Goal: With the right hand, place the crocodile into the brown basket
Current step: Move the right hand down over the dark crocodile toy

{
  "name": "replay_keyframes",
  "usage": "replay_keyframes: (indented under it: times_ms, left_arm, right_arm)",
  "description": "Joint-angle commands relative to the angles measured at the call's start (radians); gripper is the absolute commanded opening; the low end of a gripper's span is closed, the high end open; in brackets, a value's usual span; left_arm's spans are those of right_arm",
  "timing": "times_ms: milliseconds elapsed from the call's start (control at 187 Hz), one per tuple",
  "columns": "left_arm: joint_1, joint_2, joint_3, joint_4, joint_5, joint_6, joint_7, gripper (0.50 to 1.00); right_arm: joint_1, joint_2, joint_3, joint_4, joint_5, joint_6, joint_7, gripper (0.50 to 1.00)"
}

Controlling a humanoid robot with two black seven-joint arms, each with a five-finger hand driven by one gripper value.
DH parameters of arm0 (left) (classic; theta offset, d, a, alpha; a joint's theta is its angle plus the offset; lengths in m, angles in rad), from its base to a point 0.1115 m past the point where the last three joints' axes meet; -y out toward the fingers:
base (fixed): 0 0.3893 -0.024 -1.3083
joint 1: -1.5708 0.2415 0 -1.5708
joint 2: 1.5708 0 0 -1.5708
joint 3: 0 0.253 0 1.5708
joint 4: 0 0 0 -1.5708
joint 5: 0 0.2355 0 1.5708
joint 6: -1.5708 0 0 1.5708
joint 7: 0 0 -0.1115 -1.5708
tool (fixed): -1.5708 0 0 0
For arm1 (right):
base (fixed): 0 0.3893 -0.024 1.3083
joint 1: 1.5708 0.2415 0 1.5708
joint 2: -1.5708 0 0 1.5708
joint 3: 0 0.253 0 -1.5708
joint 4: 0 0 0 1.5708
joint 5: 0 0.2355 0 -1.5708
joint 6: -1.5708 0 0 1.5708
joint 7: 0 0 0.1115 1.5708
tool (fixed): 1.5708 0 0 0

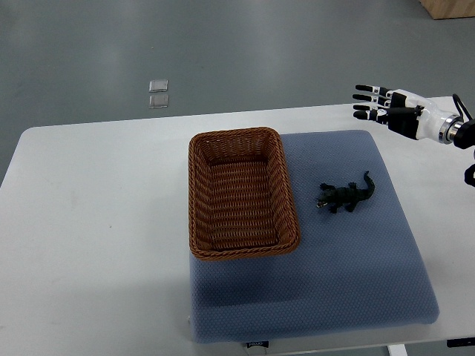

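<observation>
1. My right hand (395, 111) hangs above the far right edge of the white table (96, 222). Its fingers (367, 93) are stretched straight and slightly apart, holding nothing.
2. The small dark green toy crocodile (345, 195) lies on the blue padded mat (356, 274), near the right wall of the brown woven rectangular basket (199, 193) and well apart from my hand.
3. The toy is low and thin (legs and tail splayed), so my fingertips may press it into the soft mat or flick it aside.
4. With a loose pinch it could drop short, onto the rim.
</observation>
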State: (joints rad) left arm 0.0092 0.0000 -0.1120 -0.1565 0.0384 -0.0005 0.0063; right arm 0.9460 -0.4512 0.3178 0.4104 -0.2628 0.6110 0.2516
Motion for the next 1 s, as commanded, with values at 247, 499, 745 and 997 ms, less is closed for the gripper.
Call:
replay_keyframes:
  times_ms: [247, 499, 745, 997]
  left_arm:
    - [0.000, 0.000, 0.000, 0.000, 0.000, 0.000, 0.000, 1.000]
    - [0.000, 0.000, 0.000, 0.000, 0.000, 0.000, 0.000, 1.000]
    - [0.000, 0.000, 0.000, 0.000, 0.000, 0.000, 0.000, 1.000]
    - [0.000, 0.000, 0.000, 0.000, 0.000, -0.001, 0.000, 1.000]
  right_arm:
    - [-0.024, -0.152, 0.001, 0.304, -0.722, -0.109, 0.359, 0.932]
    - [-0.032, -0.187, -0.008, 0.398, -1.040, -0.255, 0.359, 0.934]
    - [-0.027, -0.204, -0.016, 0.441, -1.243, -0.370, 0.359, 0.934]
    - [-0.024, -0.218, -0.020, 0.516, -1.389, -0.436, 0.359, 0.934]
